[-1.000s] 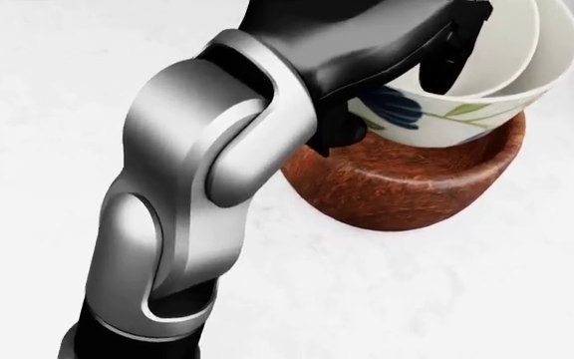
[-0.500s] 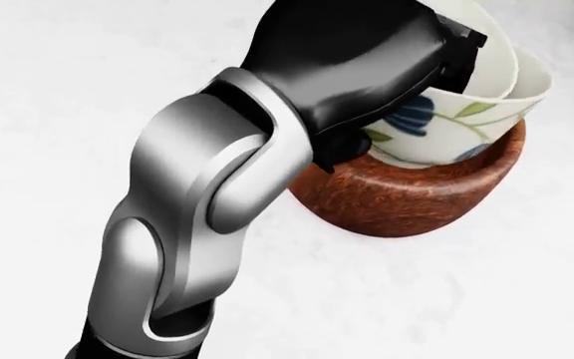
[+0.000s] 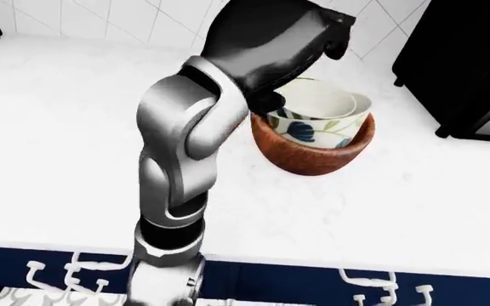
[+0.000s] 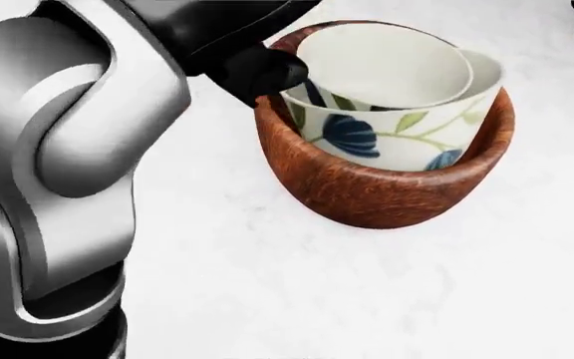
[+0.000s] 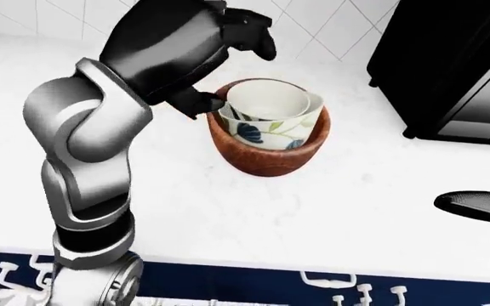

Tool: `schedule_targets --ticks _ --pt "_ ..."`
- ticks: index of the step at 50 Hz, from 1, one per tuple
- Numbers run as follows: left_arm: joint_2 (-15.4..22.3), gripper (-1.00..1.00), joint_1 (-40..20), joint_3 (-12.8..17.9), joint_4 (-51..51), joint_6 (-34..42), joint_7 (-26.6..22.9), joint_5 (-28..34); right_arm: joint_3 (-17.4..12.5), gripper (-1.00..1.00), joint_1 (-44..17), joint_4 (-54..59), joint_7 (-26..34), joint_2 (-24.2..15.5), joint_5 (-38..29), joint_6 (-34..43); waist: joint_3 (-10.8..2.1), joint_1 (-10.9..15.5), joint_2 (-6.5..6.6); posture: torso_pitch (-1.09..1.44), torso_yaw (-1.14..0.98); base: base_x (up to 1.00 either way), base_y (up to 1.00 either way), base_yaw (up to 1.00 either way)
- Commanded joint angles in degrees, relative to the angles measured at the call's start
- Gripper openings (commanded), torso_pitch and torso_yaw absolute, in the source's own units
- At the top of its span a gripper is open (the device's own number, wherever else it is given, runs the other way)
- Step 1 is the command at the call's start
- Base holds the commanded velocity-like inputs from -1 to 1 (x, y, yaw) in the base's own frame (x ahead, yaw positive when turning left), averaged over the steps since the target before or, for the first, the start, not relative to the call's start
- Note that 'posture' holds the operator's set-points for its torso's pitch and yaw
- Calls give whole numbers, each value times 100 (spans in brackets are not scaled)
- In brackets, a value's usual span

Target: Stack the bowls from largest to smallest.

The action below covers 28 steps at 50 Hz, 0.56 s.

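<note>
Bowls all nested: the smaller floral bowl [image 4: 381,63] sits tilted inside the larger floral bowl [image 4: 396,134], and that one sits inside the brown wooden bowl [image 4: 387,187], out on the white counter [image 4: 317,284], well in from its near edge and toward the tiled wall side. A black appliance [image 5: 449,64] stands at the counter's right end, apart from the stack. Along the near edge, below the counter, white hooks [image 3: 66,274] show against a dark blue panel.

Now the left hand [image 5: 228,48] is above and just left of the stack, fingers spread and gripping nothing; one dark finger [image 4: 257,75] touches or nearly touches the wooden bowl's left rim. Its silver forearm [image 3: 177,146] blocks the counter to the left of the bowls. A dark shape at the right-eye view's right edge is the right hand [image 5: 479,207], low over the counter, too cut off to tell its grip.
</note>
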Motion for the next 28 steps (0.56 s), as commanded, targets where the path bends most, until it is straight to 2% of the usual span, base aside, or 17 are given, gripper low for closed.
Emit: schedule_targets --ticks 1,4,9,16,18,20,23,25,28 --pt "360 14 -212 317 -333 332 -74 -482 -237 100 -72 -31 -266 -303 358 -107 -128 31 -61 0 0 0 0 0" --pt "741 14 -105 426 -455 499 -17 -794 -390 100 -45 -33 -402 -492 606 -66 -94 17 -19 0 0 0 0 0" --pt "1258 17 58 657 -560 694 107 -1215 -718 100 36 33 -443 -732 893 9 -103 34 -20 0 0 0 0 0" --pt "2210 21 566 1223 -258 697 655 -1962 -1371 100 306 176 -35 -774 951 161 -89 20 -1 0 0 0 0 0" --pt "2528 22 728 1462 -127 664 835 -2207 -1640 100 429 200 131 -756 971 231 -97 12 16 0 0 0 0 0" --pt "2837 25 941 1747 111 640 1187 -2415 -1985 100 579 284 356 -739 976 299 -104 7 35 0 0 0 0 0" --pt "3197 28 1336 1950 341 477 1583 -2642 -2377 100 745 377 557 -754 1038 370 -107 -3 71 0 0 0 0 0" --pt "3451 28 1589 2196 666 369 1927 -2830 -2825 100 925 497 754 -772 1154 434 -113 -11 97 0 0 0 0 0" --pt "3805 35 1657 2358 1270 367 2870 -2550 -3300 100 1172 660 1144 -609 1113 408 -114 -20 134 0 0 0 0 0"
